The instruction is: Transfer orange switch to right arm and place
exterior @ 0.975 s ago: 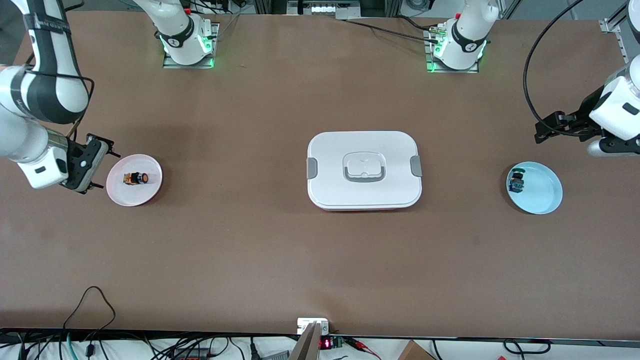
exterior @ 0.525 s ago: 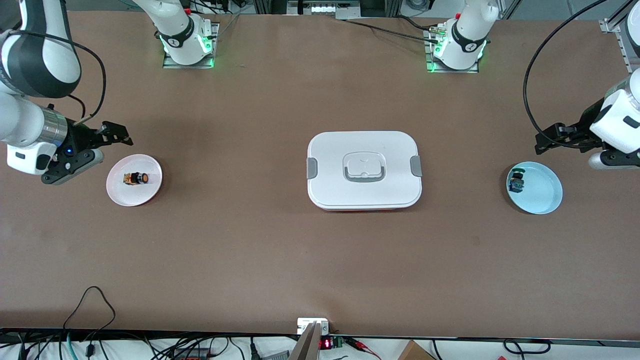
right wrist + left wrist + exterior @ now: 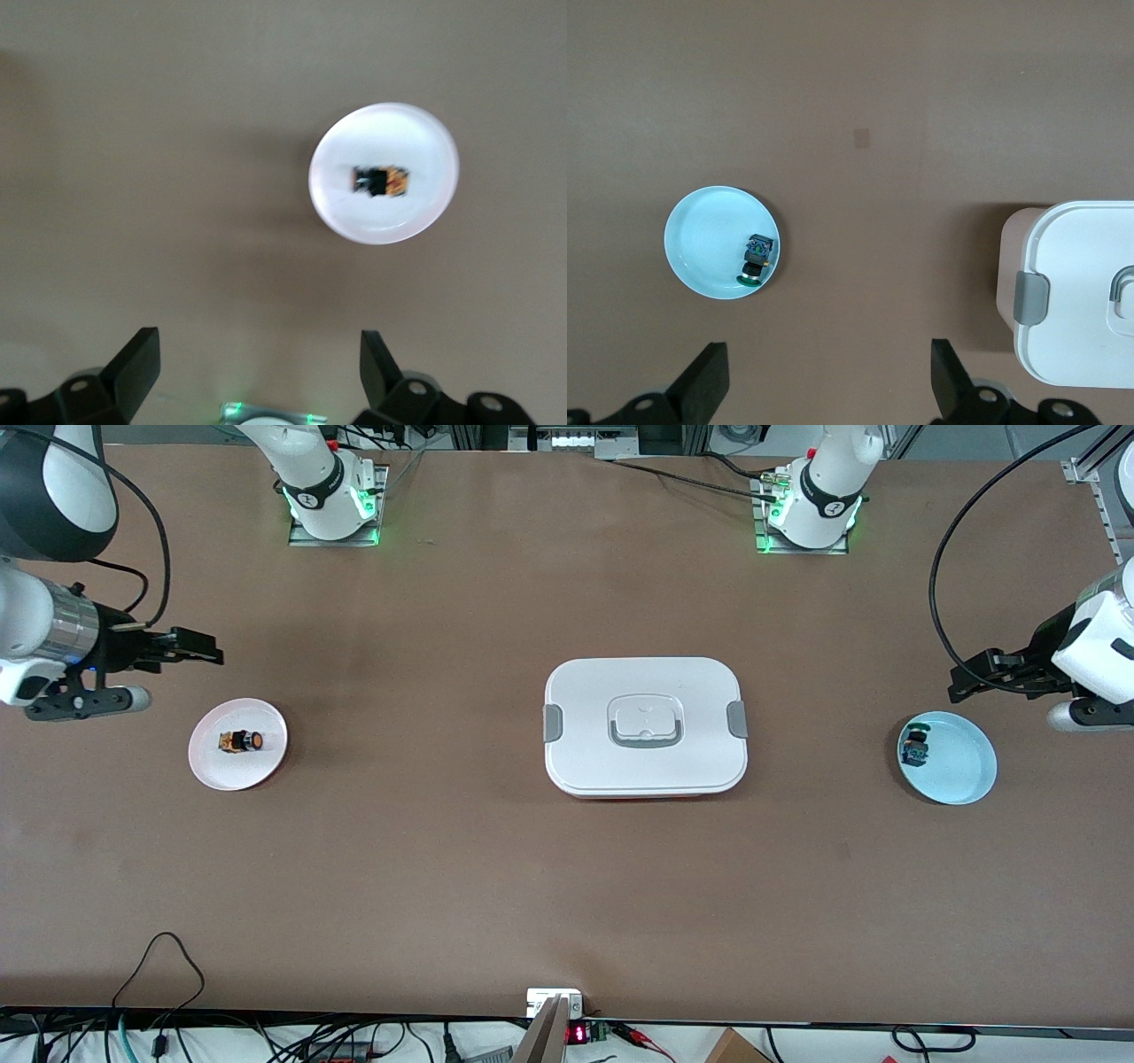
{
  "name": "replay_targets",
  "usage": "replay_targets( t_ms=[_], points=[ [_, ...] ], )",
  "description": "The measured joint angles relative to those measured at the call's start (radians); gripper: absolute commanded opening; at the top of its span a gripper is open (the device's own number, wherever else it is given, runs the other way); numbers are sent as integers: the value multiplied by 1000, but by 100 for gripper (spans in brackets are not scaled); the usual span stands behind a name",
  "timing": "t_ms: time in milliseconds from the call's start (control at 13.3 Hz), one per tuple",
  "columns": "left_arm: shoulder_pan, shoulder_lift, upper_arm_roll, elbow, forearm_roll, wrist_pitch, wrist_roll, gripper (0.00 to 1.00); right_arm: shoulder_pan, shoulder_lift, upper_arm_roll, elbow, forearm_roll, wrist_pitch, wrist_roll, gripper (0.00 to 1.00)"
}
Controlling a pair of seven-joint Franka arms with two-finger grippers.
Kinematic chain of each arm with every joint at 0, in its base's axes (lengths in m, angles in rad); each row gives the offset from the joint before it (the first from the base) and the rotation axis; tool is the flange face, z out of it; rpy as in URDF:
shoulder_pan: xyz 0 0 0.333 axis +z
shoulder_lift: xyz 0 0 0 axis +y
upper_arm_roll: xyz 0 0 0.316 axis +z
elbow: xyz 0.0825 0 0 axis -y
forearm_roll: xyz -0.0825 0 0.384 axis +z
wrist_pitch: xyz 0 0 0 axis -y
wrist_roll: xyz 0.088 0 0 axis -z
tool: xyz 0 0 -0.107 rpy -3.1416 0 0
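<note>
The orange switch [image 3: 242, 740] lies on its side on a pale pink plate [image 3: 217, 768] at the right arm's end of the table. It also shows in the right wrist view [image 3: 381, 181], lying on the plate [image 3: 390, 133]. My right gripper [image 3: 205, 647] is open and empty, in the air over bare table beside that plate; in its wrist view [image 3: 257, 354] the jaws stand wide apart. My left gripper [image 3: 961, 671] is open and empty over the table beside a light blue plate [image 3: 961, 766]; its wrist view [image 3: 831, 363] shows only table between the jaws.
A green-capped switch [image 3: 915, 747] lies on the blue plate, also seen in the left wrist view [image 3: 755, 257]. A white lidded container [image 3: 645, 726] with grey latches stands mid-table. Cables lie along the table edge nearest the front camera.
My right gripper has risen beside the pink plate and turned, still pointing down. The orange switch has stayed on the plate. The left arm has barely moved.
</note>
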Motion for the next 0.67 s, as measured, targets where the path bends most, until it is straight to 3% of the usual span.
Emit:
replay_targets(
  t_ms=[300, 675],
  points=[
    [2, 0, 4, 1, 0, 0, 0, 100, -2, 0, -30, 37, -11, 1, 31, 100],
    [20, 0, 10, 3, 0, -3, 0, 100, 42, -4, -21, 53, -17, -3, 170, 100]
  ],
)
